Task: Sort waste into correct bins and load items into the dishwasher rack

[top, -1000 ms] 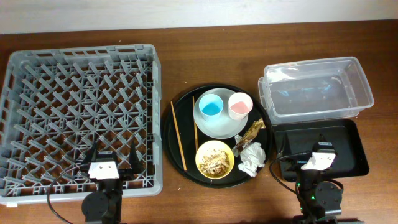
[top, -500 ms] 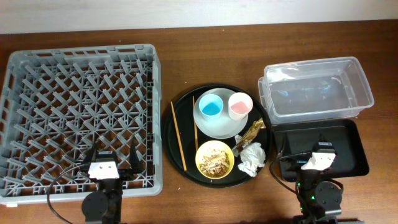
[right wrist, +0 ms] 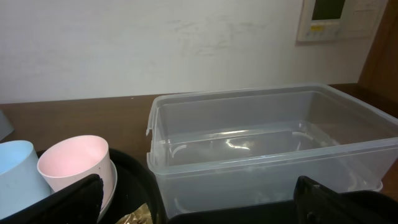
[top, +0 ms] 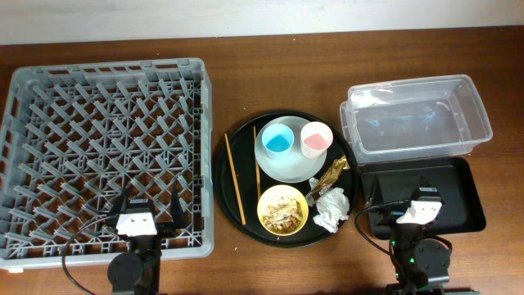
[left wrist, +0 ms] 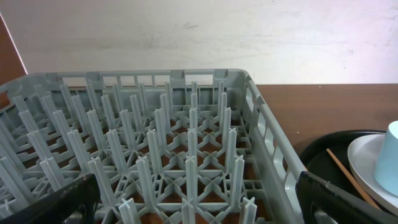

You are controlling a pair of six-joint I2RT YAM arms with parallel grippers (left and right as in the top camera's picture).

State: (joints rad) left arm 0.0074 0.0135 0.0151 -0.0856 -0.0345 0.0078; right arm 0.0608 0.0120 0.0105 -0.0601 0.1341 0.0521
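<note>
The grey dishwasher rack (top: 49,98) fills the left of the table and holds nothing. A round black tray (top: 237,213) in the middle carries a pale plate (top: 286,170) with a blue cup (top: 277,141) and a pink cup (top: 315,138), two chopsticks (top: 235,179), a yellow bowl (top: 282,210) of tan scraps, a gold-brown wrapper (top: 331,174) and a white napkin (top: 332,210). The clear tub (top: 417,115) and the shallow black tray (top: 467,197) stand at the right. My left gripper (top: 144,215) is open over the rack's near edge (left wrist: 199,205). My right gripper (top: 419,205) is open over the black tray (right wrist: 199,208).
Bare brown wood shows between the rack and the round tray and along the far edge. A white wall runs behind the table, with a wall panel (right wrist: 339,18) at the upper right in the right wrist view.
</note>
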